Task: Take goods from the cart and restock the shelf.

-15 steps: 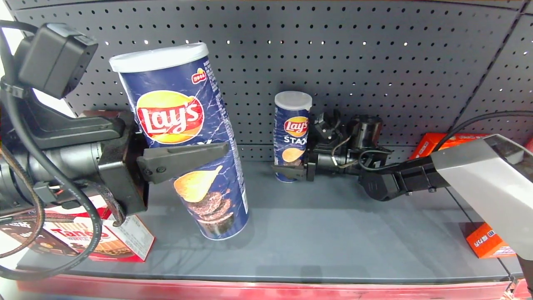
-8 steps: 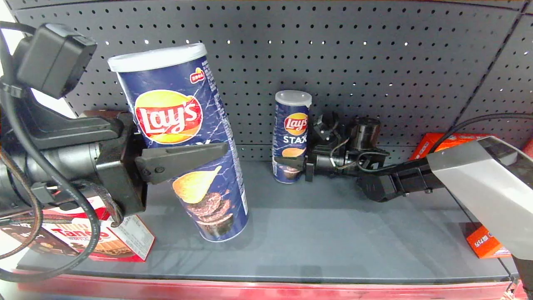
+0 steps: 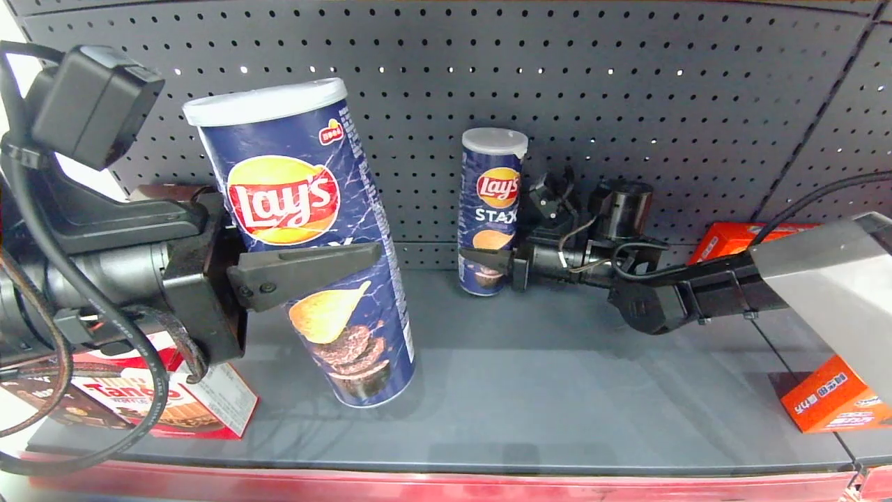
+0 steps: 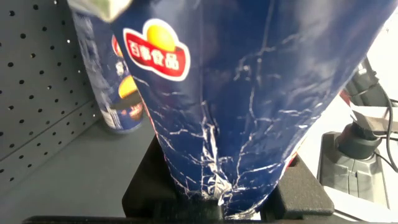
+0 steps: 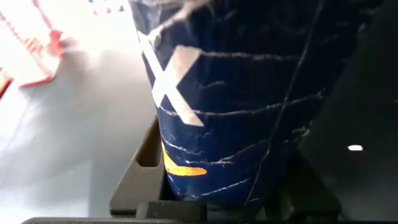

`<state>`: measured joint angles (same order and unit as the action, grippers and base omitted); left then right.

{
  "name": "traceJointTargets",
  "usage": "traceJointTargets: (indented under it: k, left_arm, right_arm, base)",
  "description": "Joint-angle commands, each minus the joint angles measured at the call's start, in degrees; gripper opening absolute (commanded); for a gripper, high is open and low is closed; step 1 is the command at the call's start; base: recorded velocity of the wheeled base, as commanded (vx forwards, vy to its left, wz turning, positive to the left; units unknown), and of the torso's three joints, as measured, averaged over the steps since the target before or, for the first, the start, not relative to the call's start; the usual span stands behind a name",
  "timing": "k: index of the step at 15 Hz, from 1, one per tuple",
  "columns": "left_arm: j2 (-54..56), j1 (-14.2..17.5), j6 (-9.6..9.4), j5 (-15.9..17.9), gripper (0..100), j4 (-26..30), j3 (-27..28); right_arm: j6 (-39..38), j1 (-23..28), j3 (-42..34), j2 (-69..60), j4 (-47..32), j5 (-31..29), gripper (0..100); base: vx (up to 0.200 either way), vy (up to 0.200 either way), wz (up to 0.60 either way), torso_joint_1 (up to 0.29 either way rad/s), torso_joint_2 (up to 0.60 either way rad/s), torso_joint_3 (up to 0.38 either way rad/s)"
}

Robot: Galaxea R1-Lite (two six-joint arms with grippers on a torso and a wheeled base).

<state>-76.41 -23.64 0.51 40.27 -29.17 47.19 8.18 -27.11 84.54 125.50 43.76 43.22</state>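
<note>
A dark grey pegboard (image 3: 627, 104) formed the back wall, with rows of small holes running straight across. Along one upper row, several lit holes (image 3: 383, 70) glowed white. A slanting seam (image 3: 829, 111) split the panel toward the right. Below lay the flat grey shelf (image 3: 557, 390), matte and faintly reflective, with a red strip (image 3: 418, 486) along its front edge. A bright white gap (image 3: 8, 28) showed past the panel's left end.
</note>
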Motion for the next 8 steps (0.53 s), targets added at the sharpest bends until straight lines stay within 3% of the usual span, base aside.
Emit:
traceJointTargets:
  k: [1,4,8]
  left_arm:
    - [0.1,0.0,0.02,0.0,0,0.0,0.0]
    - [0.7,0.0,0.02,-0.2,0,0.0,-0.1]
    - [1.0,0.1,0.02,-0.5,0,0.0,0.1]
  right_arm:
    - [0.1,-1.3,-4.1,-5.8,0.4,-1.4,0]
    - [0.0,-3.0,-10.7,-10.0,6.2,-3.8,0]
    - [0.0,-8.5,-26.6,-17.9,11.7,-8.6,0]
  base:
    - [0.0,0.0,0.0,0.0,0.0,0.0]
    - [0.0,0.0,0.0,0.0,0.0,0.0]
    - [0.0,0.0,0.0,0.0,0.0,0.0]
